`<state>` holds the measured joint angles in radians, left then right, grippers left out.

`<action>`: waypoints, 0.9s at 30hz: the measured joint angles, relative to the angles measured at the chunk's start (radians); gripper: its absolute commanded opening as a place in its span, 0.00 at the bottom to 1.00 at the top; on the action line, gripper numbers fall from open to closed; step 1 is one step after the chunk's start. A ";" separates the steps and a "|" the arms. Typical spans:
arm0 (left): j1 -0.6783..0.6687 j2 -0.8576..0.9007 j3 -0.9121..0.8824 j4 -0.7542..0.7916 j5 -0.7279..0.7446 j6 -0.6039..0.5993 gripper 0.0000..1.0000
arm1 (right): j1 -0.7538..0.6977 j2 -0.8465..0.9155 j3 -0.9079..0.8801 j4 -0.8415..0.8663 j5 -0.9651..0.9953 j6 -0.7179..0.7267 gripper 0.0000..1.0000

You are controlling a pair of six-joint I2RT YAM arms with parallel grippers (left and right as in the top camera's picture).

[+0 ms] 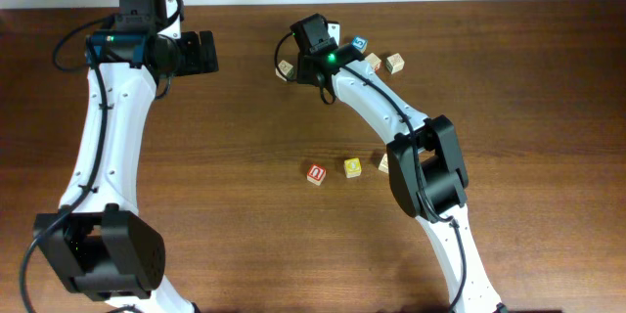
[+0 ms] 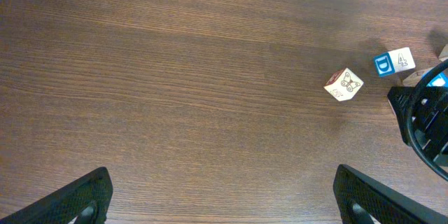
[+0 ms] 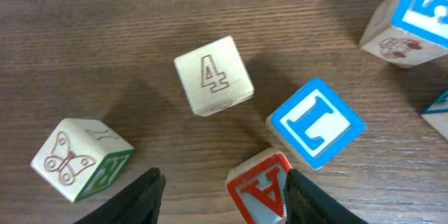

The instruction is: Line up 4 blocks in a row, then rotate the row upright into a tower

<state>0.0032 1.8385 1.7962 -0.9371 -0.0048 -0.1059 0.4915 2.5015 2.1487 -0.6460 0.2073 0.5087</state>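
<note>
We look down on the table [image 1: 245, 137], dark wood with fine straight grain. Its far edge runs close behind both wrists, and a broad open stretch separates the two groups of cubes. The left gripper [image 2: 224, 203] is spread wide over bare wood, holding nothing. The right gripper [image 3: 224, 176] is parted, with the orange-red A block [image 3: 257, 194] between its black fingers but unclamped. Crowding it are the green-faced butterfly block [image 3: 80, 161], a plain 4 cube [image 3: 213, 75] and a blue-bordered cube [image 3: 316, 122], all pale, square-edged wood. The red block [image 1: 316, 173] and yellow block [image 1: 352, 167] lie side by side mid-table.
</note>
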 measured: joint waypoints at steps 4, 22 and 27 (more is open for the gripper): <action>0.000 0.000 0.000 0.000 0.000 0.000 0.99 | -0.001 0.002 0.000 -0.004 0.015 -0.100 0.63; 0.000 0.000 0.000 0.000 0.000 0.000 0.99 | -0.138 0.006 -0.004 -0.121 -0.273 -0.397 0.55; 0.000 0.000 0.000 0.000 0.000 0.000 0.99 | -0.138 0.008 -0.024 -0.127 -0.275 -0.273 0.43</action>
<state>0.0032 1.8385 1.7962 -0.9371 -0.0048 -0.1059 0.3538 2.5092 2.1250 -0.7734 -0.0673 0.2356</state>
